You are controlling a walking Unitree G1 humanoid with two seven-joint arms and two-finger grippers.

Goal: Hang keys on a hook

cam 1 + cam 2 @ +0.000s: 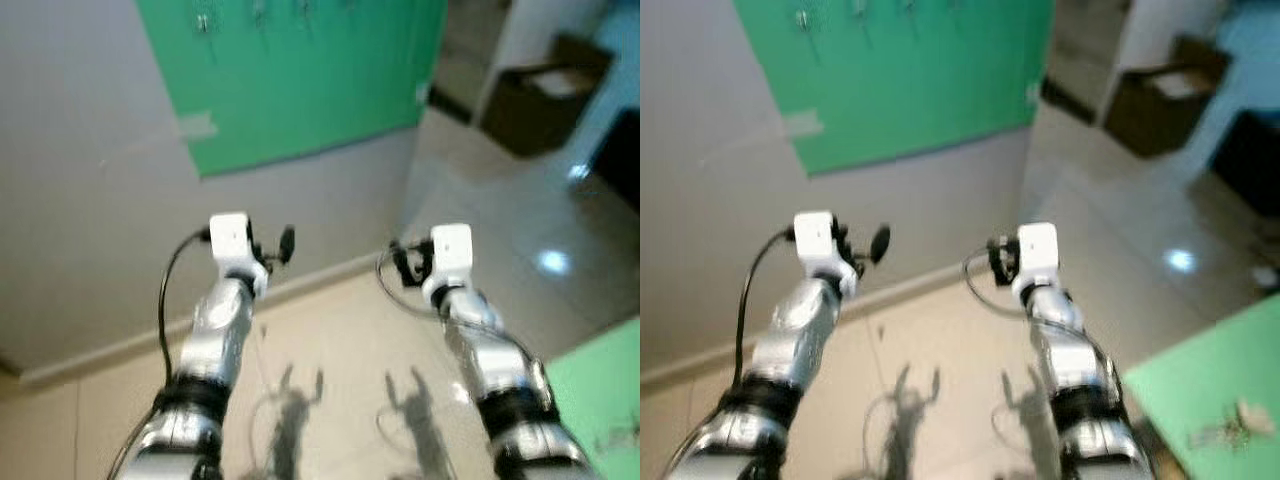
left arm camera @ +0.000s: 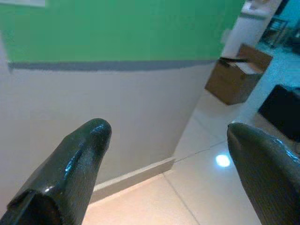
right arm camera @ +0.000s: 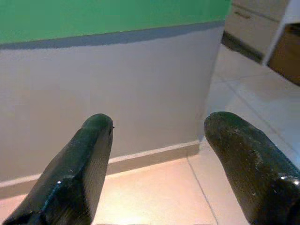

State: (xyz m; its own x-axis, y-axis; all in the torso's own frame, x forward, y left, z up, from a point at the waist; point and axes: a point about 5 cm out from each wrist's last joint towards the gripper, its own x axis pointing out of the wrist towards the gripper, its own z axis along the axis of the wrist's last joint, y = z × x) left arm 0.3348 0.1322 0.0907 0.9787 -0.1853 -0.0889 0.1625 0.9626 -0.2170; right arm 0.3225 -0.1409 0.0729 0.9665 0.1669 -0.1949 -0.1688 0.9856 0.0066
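Your wall ahead: green board (image 1: pixel 300 80) high up, hooks (image 1: pixel 205 20) along its top edge. Green table (image 1: pixel 1200 400) low at your right, keys (image 1: pixel 1235 422) on it. Right gripper (image 3: pixel 154 154) nearer keys, spread wide, empty. Left gripper (image 2: pixel 164 159) likewise wide, empty.

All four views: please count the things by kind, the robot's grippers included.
Grippers: 2, left gripper, right gripper, both open
Green surfaces: 2, wall board, table
Cardboard box: 1
Keys: 1 bunch
Total: 6
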